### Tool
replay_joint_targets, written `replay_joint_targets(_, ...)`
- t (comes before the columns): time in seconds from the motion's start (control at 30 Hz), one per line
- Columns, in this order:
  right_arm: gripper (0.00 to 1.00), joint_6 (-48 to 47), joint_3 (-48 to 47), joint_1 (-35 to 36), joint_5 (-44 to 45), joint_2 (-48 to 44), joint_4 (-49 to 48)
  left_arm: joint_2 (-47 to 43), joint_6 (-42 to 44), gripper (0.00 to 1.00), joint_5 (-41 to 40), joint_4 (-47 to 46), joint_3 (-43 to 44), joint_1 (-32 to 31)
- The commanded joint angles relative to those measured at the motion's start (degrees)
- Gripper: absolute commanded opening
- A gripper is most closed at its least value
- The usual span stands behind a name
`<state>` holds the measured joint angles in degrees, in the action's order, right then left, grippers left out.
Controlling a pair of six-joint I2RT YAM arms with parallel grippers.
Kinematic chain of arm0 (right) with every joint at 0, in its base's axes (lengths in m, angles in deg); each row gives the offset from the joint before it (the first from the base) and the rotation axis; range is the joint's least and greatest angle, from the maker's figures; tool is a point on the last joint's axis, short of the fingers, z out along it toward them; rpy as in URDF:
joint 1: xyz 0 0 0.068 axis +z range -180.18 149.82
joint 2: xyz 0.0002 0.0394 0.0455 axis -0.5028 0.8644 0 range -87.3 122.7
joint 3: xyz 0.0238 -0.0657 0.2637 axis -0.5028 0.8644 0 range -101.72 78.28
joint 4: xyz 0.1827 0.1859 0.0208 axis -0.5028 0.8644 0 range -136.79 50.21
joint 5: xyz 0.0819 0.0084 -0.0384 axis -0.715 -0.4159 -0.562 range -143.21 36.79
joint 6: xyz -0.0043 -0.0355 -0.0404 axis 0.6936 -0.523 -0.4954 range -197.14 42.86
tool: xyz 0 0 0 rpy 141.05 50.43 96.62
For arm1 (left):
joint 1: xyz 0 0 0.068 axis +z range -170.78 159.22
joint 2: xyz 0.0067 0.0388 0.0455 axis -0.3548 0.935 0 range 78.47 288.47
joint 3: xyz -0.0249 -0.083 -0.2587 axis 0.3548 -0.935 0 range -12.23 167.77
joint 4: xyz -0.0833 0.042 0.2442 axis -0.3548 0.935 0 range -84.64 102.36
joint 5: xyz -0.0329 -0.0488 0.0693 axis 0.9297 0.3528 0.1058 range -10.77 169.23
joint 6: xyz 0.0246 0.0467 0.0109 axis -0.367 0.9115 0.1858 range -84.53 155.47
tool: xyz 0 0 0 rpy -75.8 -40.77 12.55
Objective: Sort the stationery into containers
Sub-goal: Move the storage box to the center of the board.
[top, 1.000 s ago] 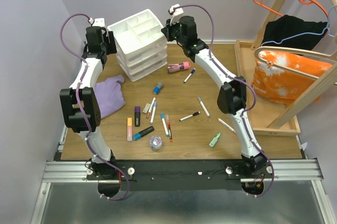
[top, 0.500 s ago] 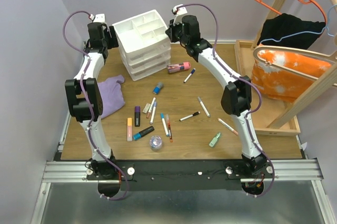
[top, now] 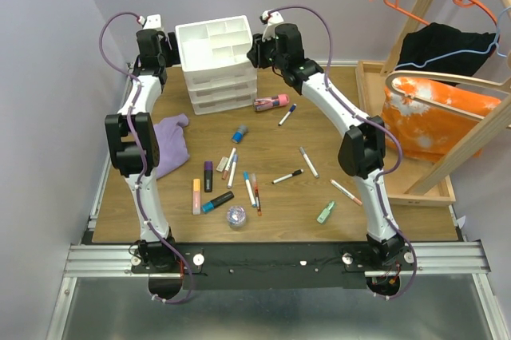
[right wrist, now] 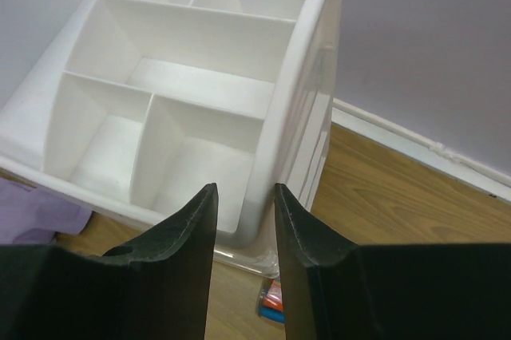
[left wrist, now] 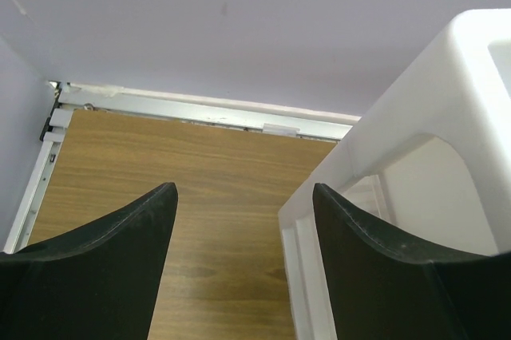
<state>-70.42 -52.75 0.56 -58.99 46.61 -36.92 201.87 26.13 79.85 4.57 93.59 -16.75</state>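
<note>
From above: white plastic organiser with three stacked drawers point(top: 223, 88) at the far edge of the wooden table point(top: 204, 136), left gripper point(top: 166, 51) at one flank, right gripper point(top: 255, 51) at the other. Loose pens and markers point(top: 232, 166) scattered well nearer the arm bases. Closest to a pincer: clear pink-capped pen case, just beside the drawers on the right arm's side, long axis roughly left-to-right; probably the right arm's pick.

Left wrist: jaws spread wide, holding nothing, organiser's corner post just inside one finger; contact impossible to tell.

Right wrist: jaws partly parted, against the outside of the organiser's side wall, clamping nothing visibly. Divided top compartments empty as far as shown.
</note>
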Motion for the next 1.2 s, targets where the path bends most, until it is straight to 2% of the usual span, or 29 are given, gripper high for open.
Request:
replay_joint_targets(0.0, 0.41, 4.4, -1.0, 2.2, -7.7, -0.8, 4.3, 1.4, 0.9, 0.79, 0.5, -3.2, 2.5, -2.4)
replay_joint_targets(0.27, 0.44, 4.4, 0.2, 2.2, -5.7, -2.7, 5.2, 0.4, 2.0, 0.80, -3.5, -2.3, 2.7, -2.3)
replay_joint_targets(0.4, 0.47, 3.9, 1.7, 2.1, -3.4, -6.8, 6.3, -4.6, 0.2, 0.80, -3.9, -0.1, -1.3, -0.5)
replay_joint_targets(0.5, 0.48, 4.5, 7.1, 2.0, -2.3, -11.7, 6.3, -10.8, -1.8, 0.80, -2.6, -0.4, -7.3, 1.2)
replay_joint_targets(0.67, 0.51, 9.3, 10.5, 0.5, -0.7, -15.1, 7.8, -19.0, -2.3, 0.80, -2.6, -0.6, -14.0, 2.2)
replay_joint_targets(0.77, 0.53, 13.0, 10.2, -0.7, 3.2, -15.4, 8.7, -21.7, -2.1, 0.80, -3.6, -0.3, -17.5, 2.2)
replay_joint_targets(0.93, 0.57, 27.4, 11.0, -6.2, 10.0, -15.8, 14.6, -28.4, -0.4, 0.81, -5.8, 5.6, -22.3, 2.3)
replay_joint_targets(1.07, 0.61, 31.7, 16.8, -10.3, 8.0, -15.6, 16.7, -36.0, 4.4, 0.82, -0.6, 9.5, -30.0, 2.2)
replay_joint_targets(1.1, 0.61, 32.1, 17.0, -11.0, 8.0, -15.2, 18.2, -37.6, 5.8, 0.81, 5.1, 10.5, -31.7, 2.2)
replay_joint_targets(1.17, 0.62, 31.3, 18.2, -12.2, 7.1, -14.8, 18.0, -42.3, 10.5, 0.78, 9.9, 13.1, -36.5, 1.1)
